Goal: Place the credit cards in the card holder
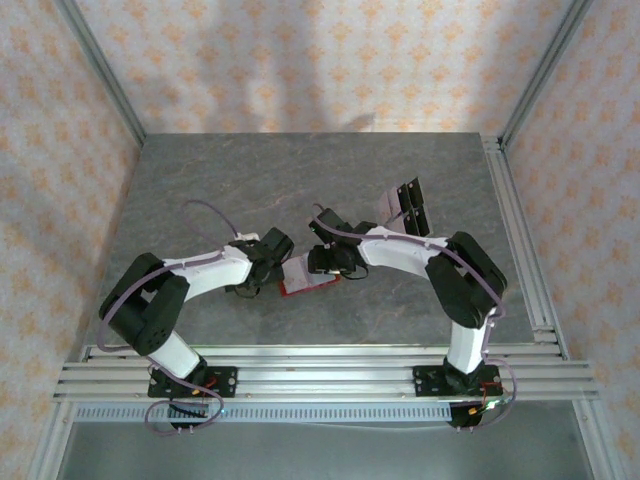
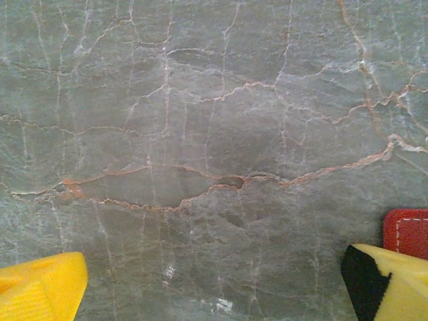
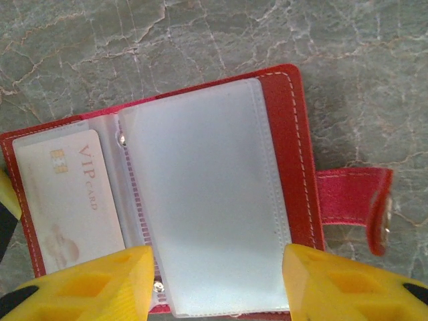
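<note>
The table is a flat slab, grey with pale and rust-coloured veins. Aluminium rails border its right and near edges. The card holder lies open on it, lining upward, just below the centre of the top view, its snap tab extended sideways. The credit cards lie clustered right of centre, apart from the card holder.

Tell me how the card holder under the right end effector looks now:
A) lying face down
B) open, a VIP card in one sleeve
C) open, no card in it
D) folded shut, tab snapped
B: the right wrist view shows the card holder spread open, a VIP card sitting in one clear sleeve and the snap tab hanging loose.
</note>
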Controlling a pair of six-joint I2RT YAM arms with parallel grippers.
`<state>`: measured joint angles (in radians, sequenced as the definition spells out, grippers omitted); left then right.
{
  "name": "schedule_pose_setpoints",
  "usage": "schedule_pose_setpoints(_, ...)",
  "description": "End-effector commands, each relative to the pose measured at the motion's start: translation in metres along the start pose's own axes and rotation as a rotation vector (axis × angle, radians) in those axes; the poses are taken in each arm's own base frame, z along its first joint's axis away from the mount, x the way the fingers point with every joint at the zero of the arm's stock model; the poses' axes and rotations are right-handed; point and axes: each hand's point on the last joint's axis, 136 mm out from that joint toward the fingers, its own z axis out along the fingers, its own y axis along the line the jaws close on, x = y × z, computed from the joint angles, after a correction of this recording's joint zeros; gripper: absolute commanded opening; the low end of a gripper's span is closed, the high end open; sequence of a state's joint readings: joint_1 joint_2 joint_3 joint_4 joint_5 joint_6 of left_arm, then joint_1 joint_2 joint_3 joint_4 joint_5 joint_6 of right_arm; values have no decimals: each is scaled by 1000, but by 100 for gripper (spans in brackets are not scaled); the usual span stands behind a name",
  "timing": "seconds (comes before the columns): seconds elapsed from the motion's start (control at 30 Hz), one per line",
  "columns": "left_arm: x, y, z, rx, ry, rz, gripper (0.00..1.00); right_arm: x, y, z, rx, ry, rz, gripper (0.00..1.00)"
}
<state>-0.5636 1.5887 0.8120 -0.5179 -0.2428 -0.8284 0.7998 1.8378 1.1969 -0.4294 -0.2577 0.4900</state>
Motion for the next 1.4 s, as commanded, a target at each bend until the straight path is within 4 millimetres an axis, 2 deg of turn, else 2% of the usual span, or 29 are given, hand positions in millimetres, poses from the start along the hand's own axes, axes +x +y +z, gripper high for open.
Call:
schedule_pose_setpoints(0.0, -7, -6, -2, 1, -32, 6, 100, -3, 1, 4, 24, 2, -26, 53)
schedule_pose_setpoints(0.33, -5, -8, 1, 3, -26, 9, 100, -2, -11, 8, 83, 0, -35, 54)
schedule_pose_setpoints(0.7, -3, -10, 4, 5, -21, 14, 100, 4, 5, 19, 30, 44, -49, 54)
schedule_pose_setpoints(1.17, -2, -12, 4, 8, -21, 15, 100, -1, 32, -8, -23, -3, -72, 54)
schedule_pose_setpoints(1.37, -1, -11, 4, 7, -20, 16, 100, -1, 37, -12, -25, -6, -81, 54)
